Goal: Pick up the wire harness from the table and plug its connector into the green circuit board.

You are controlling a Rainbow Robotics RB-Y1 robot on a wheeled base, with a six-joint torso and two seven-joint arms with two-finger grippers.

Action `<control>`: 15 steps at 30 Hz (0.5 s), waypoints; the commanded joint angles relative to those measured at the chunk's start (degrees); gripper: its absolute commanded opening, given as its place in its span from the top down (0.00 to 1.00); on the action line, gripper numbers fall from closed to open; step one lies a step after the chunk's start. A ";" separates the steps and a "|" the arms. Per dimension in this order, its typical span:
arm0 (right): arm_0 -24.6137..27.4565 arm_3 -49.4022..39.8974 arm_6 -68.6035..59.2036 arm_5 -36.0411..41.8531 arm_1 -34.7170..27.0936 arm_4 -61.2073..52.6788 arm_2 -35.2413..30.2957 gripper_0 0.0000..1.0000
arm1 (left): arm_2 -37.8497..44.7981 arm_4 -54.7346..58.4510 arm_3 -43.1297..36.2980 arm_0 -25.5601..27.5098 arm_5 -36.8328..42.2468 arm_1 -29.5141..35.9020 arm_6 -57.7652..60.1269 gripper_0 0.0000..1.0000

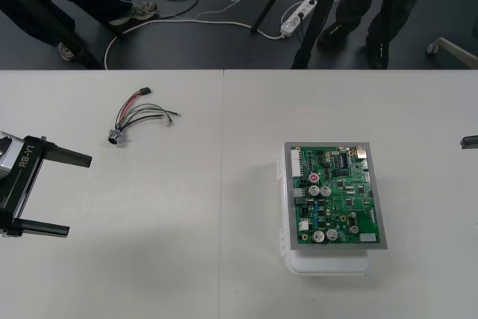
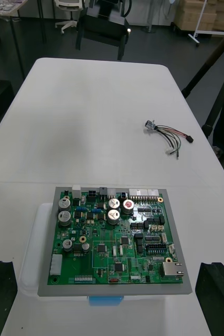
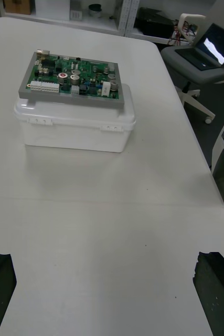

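Note:
The wire harness [image 1: 140, 113] lies loose on the table at the far left, its black plug [image 1: 144, 91] toward the far edge and its metal socket [image 1: 116, 137] nearer me. In the right wrist view the harness [image 2: 169, 134] lies well beyond the board. The green circuit board [image 1: 336, 196] sits on its white base [image 1: 328, 263] right of centre. My left gripper [image 1: 78, 196] waits open at the left edge, nearer me than the harness, with nothing between its fingers [image 3: 214, 283]. My right gripper [image 2: 109, 265] is open too, off the board's right side, one fingertip [image 1: 469, 141] at the table's right edge.
Bare table [image 1: 224, 259] stretches between the harness and the board. A seam [image 1: 222, 184] runs down the tabletop's middle. Dark floor with cables and tripod legs [image 1: 299, 28] lies past the far edge.

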 commanded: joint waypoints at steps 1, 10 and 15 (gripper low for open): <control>0.72 -0.25 -1.21 -0.33 0.00 -0.80 -0.69 0.00 | 1.72 -0.21 -1.46 -1.95 1.18 -0.73 -3.33 0.00; 0.72 -0.25 -1.21 -0.33 0.00 -0.80 -0.69 0.00 | 1.72 -0.21 -1.46 -1.95 1.18 -0.73 -3.33 0.00; 0.72 -0.25 -1.21 -0.33 0.00 -0.80 -0.69 0.00 | 1.72 -0.21 -1.46 -1.95 1.18 -0.73 -3.33 0.00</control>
